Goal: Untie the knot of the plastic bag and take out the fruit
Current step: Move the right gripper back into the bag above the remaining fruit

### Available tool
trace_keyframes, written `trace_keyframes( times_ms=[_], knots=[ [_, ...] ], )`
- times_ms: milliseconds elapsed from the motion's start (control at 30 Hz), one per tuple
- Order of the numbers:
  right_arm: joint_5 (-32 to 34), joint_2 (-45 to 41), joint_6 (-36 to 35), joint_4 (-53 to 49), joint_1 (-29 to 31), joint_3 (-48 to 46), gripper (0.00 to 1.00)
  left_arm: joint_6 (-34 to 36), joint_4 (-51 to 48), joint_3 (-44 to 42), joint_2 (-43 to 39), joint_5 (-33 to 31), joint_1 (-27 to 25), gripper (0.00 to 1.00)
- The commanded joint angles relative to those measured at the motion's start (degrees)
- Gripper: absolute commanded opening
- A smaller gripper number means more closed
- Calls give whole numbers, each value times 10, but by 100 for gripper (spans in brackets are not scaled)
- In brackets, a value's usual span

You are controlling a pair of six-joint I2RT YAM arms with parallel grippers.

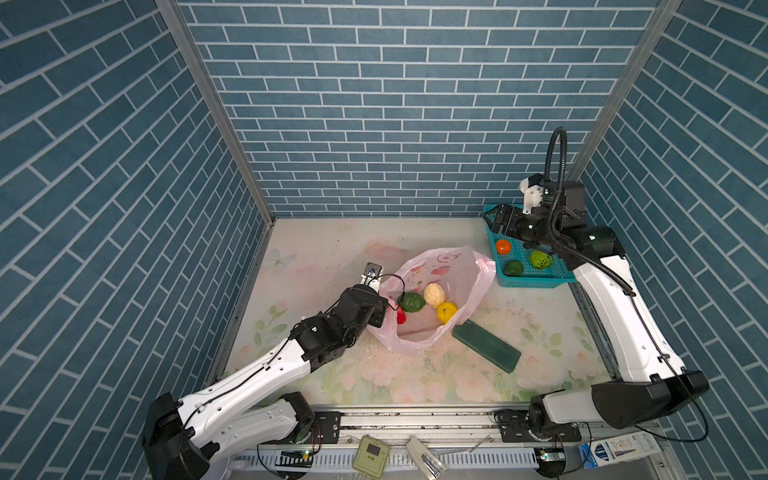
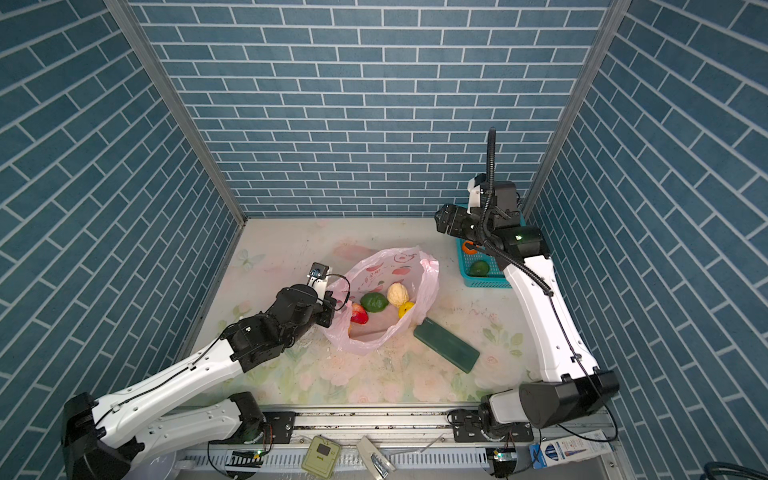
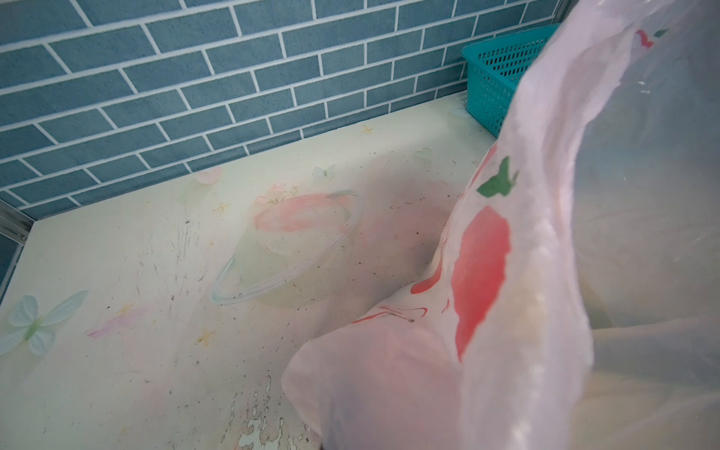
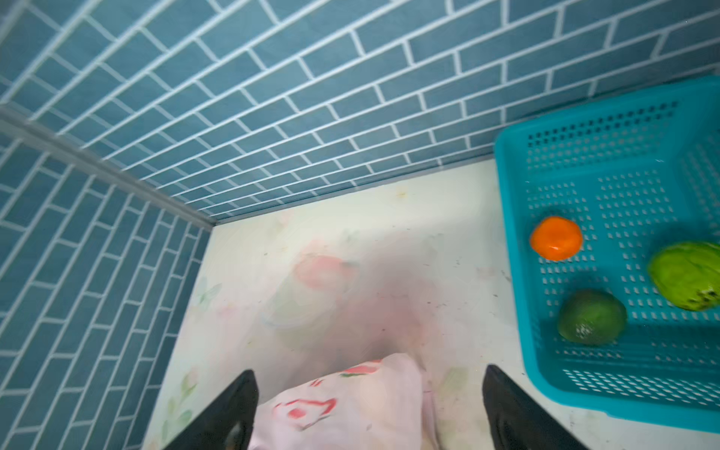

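Note:
The pink plastic bag (image 1: 440, 266) lies mid-table with its mouth wide open; no knot shows. Inside it lie several fruit: a dark green one (image 1: 411, 301), a cream one (image 1: 434, 294), a yellow one (image 1: 446, 311) and a red one (image 1: 401, 316). My left gripper (image 1: 384, 311) is shut on the bag's left rim, and pink film (image 3: 545, 233) drapes over its jaws in the left wrist view. My right gripper (image 1: 494, 218) hangs open and empty over the table to the left of the basket. Between its fingertips (image 4: 241, 393) the bag (image 4: 350, 409) shows far below.
A teal basket (image 1: 536, 282) at the back right holds an orange fruit (image 1: 503, 246), a bright green one (image 1: 540, 259) and a dark green one (image 1: 513, 267). A flat dark green block (image 1: 486, 345) lies just right of the bag. Brick walls close three sides.

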Motion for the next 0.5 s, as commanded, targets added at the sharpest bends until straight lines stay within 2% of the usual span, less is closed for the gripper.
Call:
trace_keyframes(
  times_ms=[0,200,467],
  knots=[
    [-15,3,-9,-76,48,63,89,-5,-4,-7,-3,6,3,0],
    [-3,66,-20,-128,169,173,88,-5,-8,-7,-6,1,3,0],
    [13,123,-18,-139,294,186,87,-7,-14,-7,-10,-12,3,0]
  ],
)
